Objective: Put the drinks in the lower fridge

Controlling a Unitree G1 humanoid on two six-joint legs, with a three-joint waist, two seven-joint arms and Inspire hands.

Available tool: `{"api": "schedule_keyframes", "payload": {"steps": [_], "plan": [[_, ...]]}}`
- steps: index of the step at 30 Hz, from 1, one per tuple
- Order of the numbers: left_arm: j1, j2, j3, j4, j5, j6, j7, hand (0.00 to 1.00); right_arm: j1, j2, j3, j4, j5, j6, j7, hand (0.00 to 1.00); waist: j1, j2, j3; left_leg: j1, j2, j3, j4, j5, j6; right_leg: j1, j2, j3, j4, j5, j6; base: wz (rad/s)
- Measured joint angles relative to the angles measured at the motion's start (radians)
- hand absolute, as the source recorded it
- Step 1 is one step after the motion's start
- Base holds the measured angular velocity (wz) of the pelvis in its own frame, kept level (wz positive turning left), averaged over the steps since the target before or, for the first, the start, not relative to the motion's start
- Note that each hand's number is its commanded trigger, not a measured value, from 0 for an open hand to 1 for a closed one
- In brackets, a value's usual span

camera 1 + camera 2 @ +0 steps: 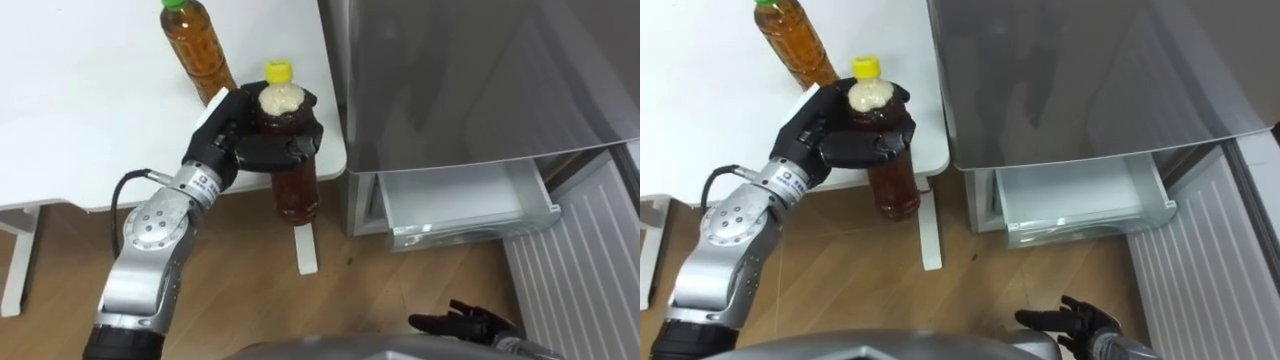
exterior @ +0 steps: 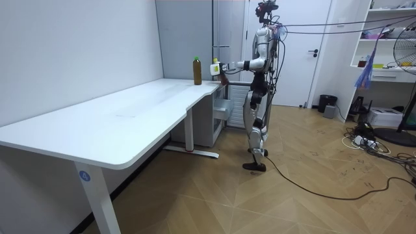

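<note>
right hand (image 1: 468, 322) low at bottom edge, fingers loosely spread, empty, left hand (image 1: 262, 142) curled round yellow-capped bottle (image 1: 297, 192) at table (image 1: 80, 120) corner, green-capped bottle (image 1: 200, 55) upright on table behind, fridge (image 1: 480, 80) drawer (image 1: 460, 208) open at right

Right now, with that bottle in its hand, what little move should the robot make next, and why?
Probably swing the left hand rightward and down toward the lower drawer: it grips the yellow-capped bottle at the table's corner, and the drawer stands open beside it.
</note>
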Motion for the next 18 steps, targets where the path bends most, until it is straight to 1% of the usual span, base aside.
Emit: {"api": "schedule_keyframes", "payload": {"steps": [4, 6, 10, 12, 13, 15, 18], "plan": [[0.000, 0.002, -0.001, 0.000, 0.000, 0.000, -0.001, 1.00, -0.006, 0.001, 0.003, -0.001, 0.000, 0.000, 0.000, 0.00, 0.002, -0.005, 0.0032, 0.000, 0.000, 0.000, 0.001, 0.000, 0.000, 0.000, 0.000, -0.001, 0.000, 0.000, 0.000, 0.00], [0.000, 0.003, -0.001, 0.000, 0.000, 0.000, 0.001, 1.00, -0.012, 0.001, 0.024, -0.001, 0.000, -0.002, -0.005, 0.00, 0.003, -0.010, 0.0045, 0.000, 0.000, 0.002, 0.002, 0.000, 0.000, 0.000, 0.000, -0.001, 0.000, 0.000, 0.000, 0.00], [0.000, 0.007, -0.002, 0.000, -0.001, 0.000, 0.004, 1.00, -0.011, 0.002, 0.056, -0.019, 0.000, -0.008, -0.007, 0.00, 0.009, -0.019, 0.0004, 0.000, 0.001, 0.004, 0.003, 0.000, 0.000, 0.000, 0.000, -0.002, 0.000, 0.000, 0.000, 0.00], [0.000, 0.006, -0.001, 0.000, -0.001, 0.000, 0.004, 1.00, 0.001, 0.002, 0.079, -0.054, -0.003, -0.008, -0.008, 0.00, 0.013, -0.024, -0.0018, -0.001, 0.002, 0.007, 0.007, 0.000, 0.000, 0.000, 0.000, 0.000, 0.002, 0.000, 0.000, 0.00], [0.000, 0.006, -0.001, 0.000, -0.001, 0.000, 0.005, 1.00, 0.006, 0.002, 0.080, -0.067, -0.009, -0.007, -0.008, 0.00, 0.015, -0.024, -0.0019, -0.001, 0.002, 0.007, 0.007, 0.000, 0.000, 0.000, 0.000, 0.000, 0.002, 0.000, 0.000, 0.00], [0.000, -0.004, -0.002, 0.000, -0.004, -0.001, 0.024, 1.00, 0.018, 0.005, 0.096, -0.116, -0.030, -0.003, -0.002, 0.00, 0.017, -0.023, -0.0021, -0.001, 0.001, 0.008, 0.007, 0.000, 0.000, 0.001, 0.000, -0.001, 0.002, 0.000, 0.000, 0.00], [0.000, -0.009, -0.013, 0.000, -0.043, -0.003, 0.041, 1.00, 0.031, 0.008, 0.126, -0.175, -0.047, 0.001, 0.016, 0.00, 0.026, -0.021, -0.0038, 0.001, 0.002, 0.008, 0.006, 0.000, 0.000, 0.003, 0.000, -0.002, 0.003, 0.001, -0.001, 0.00]]}}
